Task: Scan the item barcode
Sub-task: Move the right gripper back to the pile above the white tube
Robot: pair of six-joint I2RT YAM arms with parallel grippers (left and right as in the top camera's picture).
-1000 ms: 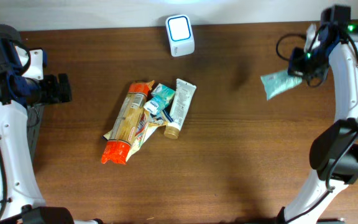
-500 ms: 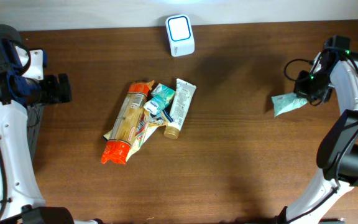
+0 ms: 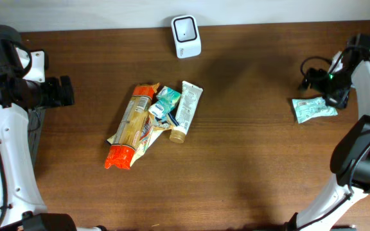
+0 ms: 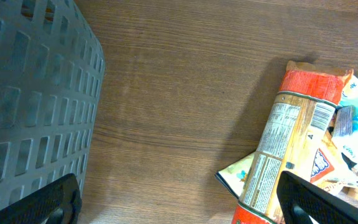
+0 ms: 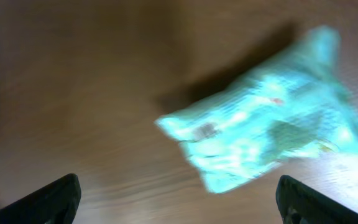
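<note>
Right claw: fingers spread wide, gripping nothing, just over the teal pouch.
Pouch: flat on the table, long axis roughly left-right, slightly tilted, near the table's right edge.
Open wood lies between it and the scanner at the far edge.
Left claw: spread, empty, beside a grey basket.
</note>
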